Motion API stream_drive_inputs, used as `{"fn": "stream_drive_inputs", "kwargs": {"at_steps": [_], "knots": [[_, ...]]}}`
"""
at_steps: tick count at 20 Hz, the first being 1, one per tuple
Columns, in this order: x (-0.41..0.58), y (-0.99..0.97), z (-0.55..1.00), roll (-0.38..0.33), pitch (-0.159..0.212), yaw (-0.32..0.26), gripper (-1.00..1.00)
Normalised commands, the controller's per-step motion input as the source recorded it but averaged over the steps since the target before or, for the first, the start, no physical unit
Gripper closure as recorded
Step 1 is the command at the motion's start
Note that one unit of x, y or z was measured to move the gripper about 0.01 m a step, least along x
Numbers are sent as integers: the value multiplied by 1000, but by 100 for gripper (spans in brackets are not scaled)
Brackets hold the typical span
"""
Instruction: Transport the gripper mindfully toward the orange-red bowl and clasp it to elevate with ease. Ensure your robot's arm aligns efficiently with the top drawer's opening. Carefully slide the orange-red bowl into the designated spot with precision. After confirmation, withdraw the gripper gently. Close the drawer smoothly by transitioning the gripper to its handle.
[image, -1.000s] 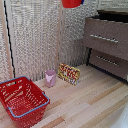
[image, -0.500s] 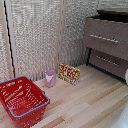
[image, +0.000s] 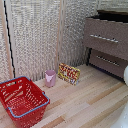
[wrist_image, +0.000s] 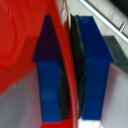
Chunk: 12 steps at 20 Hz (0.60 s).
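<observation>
Wrist view: hand (wrist_image: 70, 75) w/ blue fingertips (wrist_image: 95, 70) pinched on the red bowl's (wrist_image: 22, 45) rim, one inside, one outside. Silver drawer handle (wrist_image: 102, 17) was beyond.

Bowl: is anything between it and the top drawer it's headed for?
Nothing visible. In the wrist view the gripper is shut on the rim of the bowl, and the handle of the drawer lies just beyond with nothing between. The exterior view doesn't show the bowl.

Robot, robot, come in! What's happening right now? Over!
Gripper shut on the bowl's rim, one blue finger each side. Silver drawer handle in wrist view. Arm mostly out of exterior view. Nothing seen blocking.
</observation>
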Motion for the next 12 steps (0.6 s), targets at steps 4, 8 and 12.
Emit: {"fn": "stream_drive_inputs", "kwargs": {"at_steps": [4,8,12], "knots": [[-186,-942,-63,63,17,-45,100],[-276,-803,-209,31,15,-55,100],[-362,-539,-152,12,73,-110,100]]}}
